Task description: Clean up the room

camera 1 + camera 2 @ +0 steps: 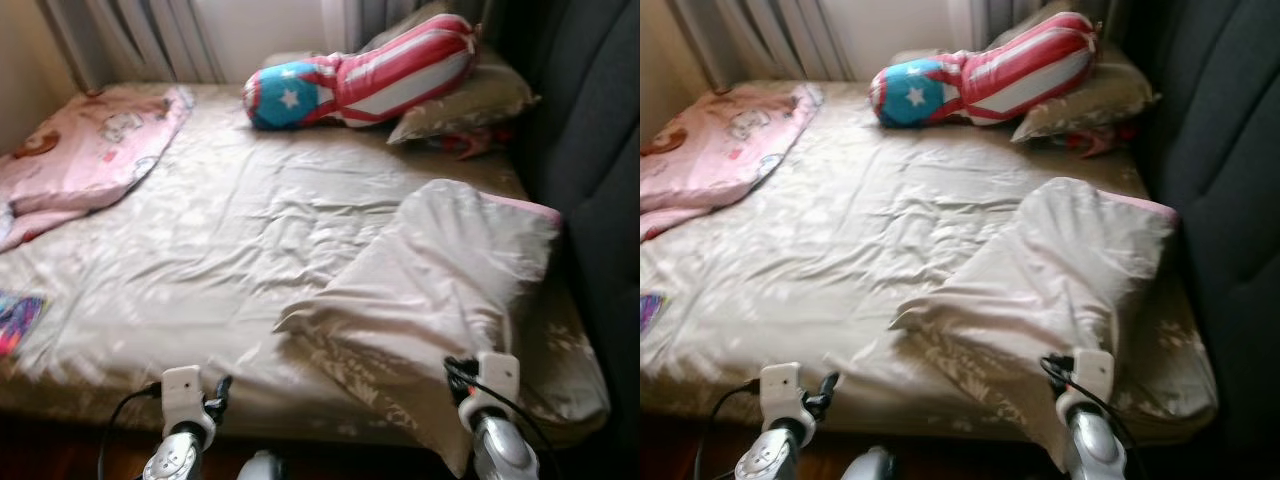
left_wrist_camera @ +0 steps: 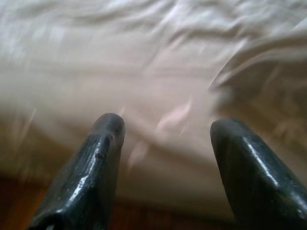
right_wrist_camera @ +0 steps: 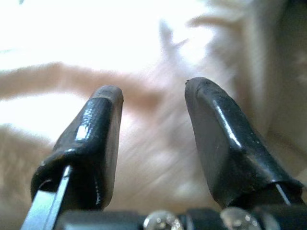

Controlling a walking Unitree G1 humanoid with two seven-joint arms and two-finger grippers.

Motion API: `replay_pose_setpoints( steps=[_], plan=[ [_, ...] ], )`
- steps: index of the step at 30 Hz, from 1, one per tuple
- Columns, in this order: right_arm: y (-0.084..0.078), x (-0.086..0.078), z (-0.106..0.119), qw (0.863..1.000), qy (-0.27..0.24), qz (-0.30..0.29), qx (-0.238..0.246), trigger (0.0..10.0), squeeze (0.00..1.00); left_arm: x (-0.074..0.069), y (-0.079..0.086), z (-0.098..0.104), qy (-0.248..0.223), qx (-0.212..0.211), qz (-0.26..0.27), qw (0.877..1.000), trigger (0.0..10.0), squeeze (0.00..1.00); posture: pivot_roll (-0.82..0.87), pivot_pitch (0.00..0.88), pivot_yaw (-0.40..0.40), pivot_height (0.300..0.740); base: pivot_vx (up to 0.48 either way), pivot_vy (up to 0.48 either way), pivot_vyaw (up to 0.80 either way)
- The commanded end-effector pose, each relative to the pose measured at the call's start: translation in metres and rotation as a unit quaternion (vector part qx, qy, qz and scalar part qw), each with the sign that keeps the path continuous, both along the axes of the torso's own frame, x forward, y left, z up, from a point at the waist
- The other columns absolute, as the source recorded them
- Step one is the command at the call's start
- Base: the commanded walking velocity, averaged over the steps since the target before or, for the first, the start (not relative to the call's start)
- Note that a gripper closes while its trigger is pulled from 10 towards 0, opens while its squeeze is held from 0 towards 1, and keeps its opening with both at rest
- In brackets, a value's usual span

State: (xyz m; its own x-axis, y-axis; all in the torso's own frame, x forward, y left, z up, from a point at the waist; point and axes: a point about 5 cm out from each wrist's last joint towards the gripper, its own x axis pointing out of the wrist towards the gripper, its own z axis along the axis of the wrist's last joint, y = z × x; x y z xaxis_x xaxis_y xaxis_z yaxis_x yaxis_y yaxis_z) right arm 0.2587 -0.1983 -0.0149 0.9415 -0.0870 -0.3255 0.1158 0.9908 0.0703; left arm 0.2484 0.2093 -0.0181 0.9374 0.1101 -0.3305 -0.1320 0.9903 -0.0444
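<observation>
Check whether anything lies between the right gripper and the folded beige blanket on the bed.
Nothing visible stands between them. The right gripper is open, hovering at the near edge of the bed, with the beige blanket directly ahead of its fingers. The left gripper, also open, faces the bare bedsheet.

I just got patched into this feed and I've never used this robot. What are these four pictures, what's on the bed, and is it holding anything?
The two wide pictures come from the stereo camera on the head of a humanoid robot, looking down at a bed. The other two come from cameras on its wrists, looking along each pincer's two black fingers.

On the bed lie a beige folded blanket on the robot's right, a pink blanket at far left, a red, white and blue star cushion and a beige pillow at the far end.

The left pincer and right pincer are both open and hold nothing, over the bedding at the near edge.
</observation>
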Motion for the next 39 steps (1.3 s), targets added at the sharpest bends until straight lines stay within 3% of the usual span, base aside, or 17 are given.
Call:
replay_pose_setpoints(
  steps=[1, 11, 12, 18, 28, 31, 36, 39],
  plan=[
    [-0.010, -0.006, -0.003, 1.000, 0.006, -0.014, -0.007, 10.0, 0.00, -0.003, -0.004, -0.003, 0.005, -0.009, 0.001, 1.000, 10.0, 0.00, -0.12, 0.071, 0.027, 0.657, 0.270, 0.000, 0.00],
    [-0.012, 0.003, 0.005, 1.000, -0.008, -0.018, 0.000, 10.0, 0.00, -0.002, -0.003, -0.003, 0.005, -0.005, 0.002, 1.000, 10.0, 0.00, -0.12, 0.074, 0.030, 0.657, 0.081, 0.000, 0.00],
    [-0.011, 0.002, 0.003, 1.000, -0.001, -0.017, 0.010, 10.0, 1.00, -0.002, -0.003, -0.003, 0.005, -0.005, 0.002, 1.000, 10.0, 0.00, -0.12, 0.074, 0.030, 0.657, 0.000, 0.000, 0.00],
    [-0.010, -0.001, -0.006, 0.998, 0.040, 0.004, 0.046, 10.0, 1.00, -0.002, -0.002, -0.002, 0.006, -0.004, 0.000, 1.000, 10.0, 0.00, -0.11, 0.086, 0.036, 0.657, 0.000, 0.000, 0.00],
    [-0.008, -0.002, -0.009, 0.994, 0.061, 0.012, 0.089, 10.0, 1.00, -0.006, 0.000, -0.004, 0.011, 0.000, 0.000, 1.000, 10.0, 0.00, -0.11, 0.094, 0.037, 0.657, 0.000, 0.000, 0.00],
    [-0.007, -0.002, -0.011, 0.991, 0.070, 0.015, 0.115, 10.0, 1.00, -0.006, 0.000, -0.005, 0.013, 0.000, 0.000, 1.000, 10.0, 0.00, -0.11, 0.093, 0.037, 0.657, 0.000, 0.000, 0.00],
    [-0.001, 0.002, -0.009, 0.975, 0.058, 0.021, 0.214, 10.0, 1.00, -0.007, 0.001, -0.005, 0.013, 0.002, -0.002, 1.000, 10.0, 0.00, -0.11, 0.090, 0.043, 0.657, 0.000, 0.000, 0.00],
    [-0.001, 0.002, -0.009, 0.975, 0.061, 0.021, 0.211, 10.0, 1.00, -0.007, 0.001, -0.005, 0.013, 0.003, -0.004, 1.000, 10.0, 0.00, -0.11, 0.089, 0.046, 0.657, 0.000, 0.000, 0.00]
  ],
)
